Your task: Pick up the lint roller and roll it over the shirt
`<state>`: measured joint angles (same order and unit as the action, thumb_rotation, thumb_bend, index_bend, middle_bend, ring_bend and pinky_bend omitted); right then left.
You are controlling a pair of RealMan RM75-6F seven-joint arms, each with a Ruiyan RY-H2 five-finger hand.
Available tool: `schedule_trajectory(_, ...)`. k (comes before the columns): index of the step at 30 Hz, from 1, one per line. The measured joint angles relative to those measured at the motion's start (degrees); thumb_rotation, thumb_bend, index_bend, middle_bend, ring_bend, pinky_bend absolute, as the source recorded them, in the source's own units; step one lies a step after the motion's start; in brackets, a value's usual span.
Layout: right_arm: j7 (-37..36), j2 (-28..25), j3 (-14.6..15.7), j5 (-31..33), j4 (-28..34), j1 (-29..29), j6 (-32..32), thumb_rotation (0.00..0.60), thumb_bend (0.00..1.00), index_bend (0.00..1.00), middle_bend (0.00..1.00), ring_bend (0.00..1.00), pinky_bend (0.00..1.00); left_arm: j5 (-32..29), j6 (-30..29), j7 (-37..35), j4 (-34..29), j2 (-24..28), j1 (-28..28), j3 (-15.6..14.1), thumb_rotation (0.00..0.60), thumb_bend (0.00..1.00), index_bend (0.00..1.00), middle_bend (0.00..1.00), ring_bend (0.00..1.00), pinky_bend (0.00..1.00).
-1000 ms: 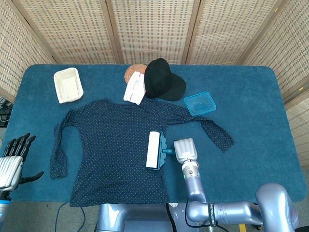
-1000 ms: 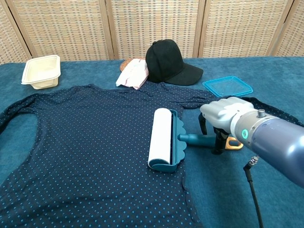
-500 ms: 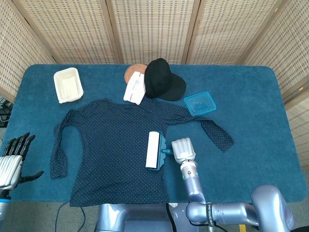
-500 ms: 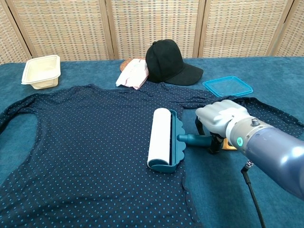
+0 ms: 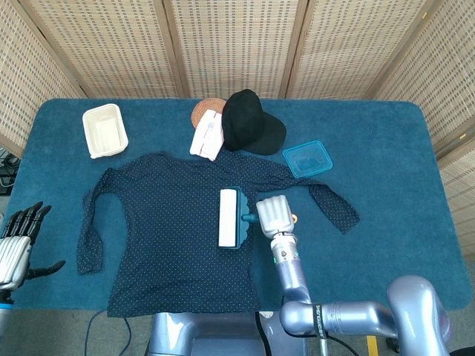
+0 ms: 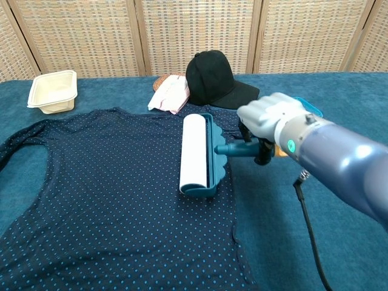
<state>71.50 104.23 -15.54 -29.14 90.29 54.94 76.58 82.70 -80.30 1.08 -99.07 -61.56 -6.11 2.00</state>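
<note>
Since approx 1 s ago, your right robot hand (image 6: 267, 121) has pushed the lint roller (image 6: 195, 154) up and further over the shirt (image 6: 109, 182), toward mid-chest. It's gripping the handle, roller just above the fabric, so rolling isn't underway yet. Left robot hand (image 5: 16, 241) hangs off the table w/ fingers spread, holding nothing.

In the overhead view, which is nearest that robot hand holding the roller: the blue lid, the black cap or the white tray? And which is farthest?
From the right robot hand:
1. Blue lid, nearest, just beyond it to its right.
2. Black cap, farther back, near the table's middle.
3. White tray, farthest, at the far left corner.
</note>
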Motion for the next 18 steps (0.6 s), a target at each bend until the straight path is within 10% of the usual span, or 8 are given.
schedule_trajectory(18,28.9,5.6,-13.4,24.5,-10.0,21.3,3.8,0.600,0.82,0.78,1.00,1.00,1.00,-1.7,3.5,-4.9,2.1,1.0,-1.8,0.7,0.600,0.00,0.00,0.00,0.00,0.00)
